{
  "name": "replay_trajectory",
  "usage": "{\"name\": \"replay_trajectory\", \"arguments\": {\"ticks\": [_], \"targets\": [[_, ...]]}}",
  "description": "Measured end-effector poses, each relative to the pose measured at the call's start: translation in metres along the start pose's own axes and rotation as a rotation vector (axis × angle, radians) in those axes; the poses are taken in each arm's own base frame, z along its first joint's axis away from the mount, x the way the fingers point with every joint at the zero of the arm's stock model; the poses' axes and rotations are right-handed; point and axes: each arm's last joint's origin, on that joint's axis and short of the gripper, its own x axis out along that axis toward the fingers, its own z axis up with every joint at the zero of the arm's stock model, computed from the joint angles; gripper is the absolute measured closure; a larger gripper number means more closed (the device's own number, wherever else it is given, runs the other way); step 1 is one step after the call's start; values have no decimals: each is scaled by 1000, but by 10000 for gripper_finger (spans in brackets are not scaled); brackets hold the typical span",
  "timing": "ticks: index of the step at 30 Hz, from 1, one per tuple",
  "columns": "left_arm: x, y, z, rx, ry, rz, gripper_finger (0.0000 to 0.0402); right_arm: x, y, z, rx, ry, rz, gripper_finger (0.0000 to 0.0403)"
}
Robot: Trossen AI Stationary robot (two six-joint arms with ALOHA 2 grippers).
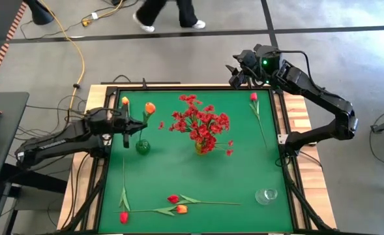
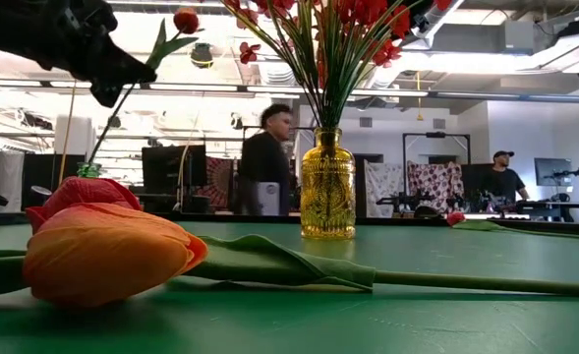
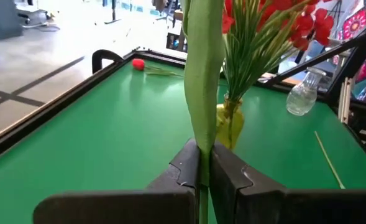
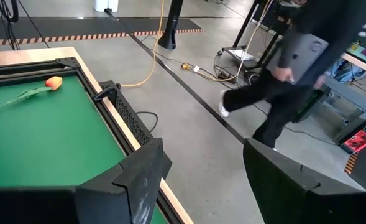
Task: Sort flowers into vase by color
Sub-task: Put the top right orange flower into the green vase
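- The left tool (image 1: 134,125) is closed on the thin green stem of an artificial orange tulip (image 1: 150,108); in the left wrist view the stem (image 3: 202,93) is seen pinched between the two dark fingers (image 3: 184,169).
- The left arm is stretched high across the left part of the green surface (image 1: 244,170), with its tool held well above a small green glass vase (image 1: 143,147).
- A yellow glass vase (image 1: 202,147) with a bunch of small red blossoms (image 1: 199,121) is seen standing near the middle of the surface.
- The right tool (image 1: 236,74) is open, its fingers (image 4: 139,171) spread apart; the right arm is folded back at the far right corner, the tool being held beyond the surface edge.
- A red tulip bud (image 1: 253,96) is noted lying near the far right edge, and a clear glass vase (image 1: 266,195) near the front right.
- Along the front edge lie a red tulip (image 1: 123,217), another red bud (image 1: 173,198) and an orange tulip (image 1: 181,209).
- A further orange tulip (image 1: 125,101) lies at the far left corner.
- A person (image 1: 169,13) is seen walking on the floor beyond the surface.
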Motion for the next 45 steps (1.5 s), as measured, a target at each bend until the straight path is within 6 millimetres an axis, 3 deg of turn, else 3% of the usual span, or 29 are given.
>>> {"name": "replay_trajectory", "arguments": {"ticks": [17, 27, 37, 45], "targets": [[-6, 1, -12, -65, 111, 16, 386, 0, 0, 0, 0, -1, -1, 154], [-5, 1, -3, 45, 10, 50, 399, 0, 0, 0, 0, -1, -1, 154], [0, 3, -19, 45, -65, 10, 401, 0, 0, 0, 0, 0, -1, 154], [-11, 0, -28, 75, -120, -39, 401, 0, 0, 0, -1, 0, -1, 154]]}}
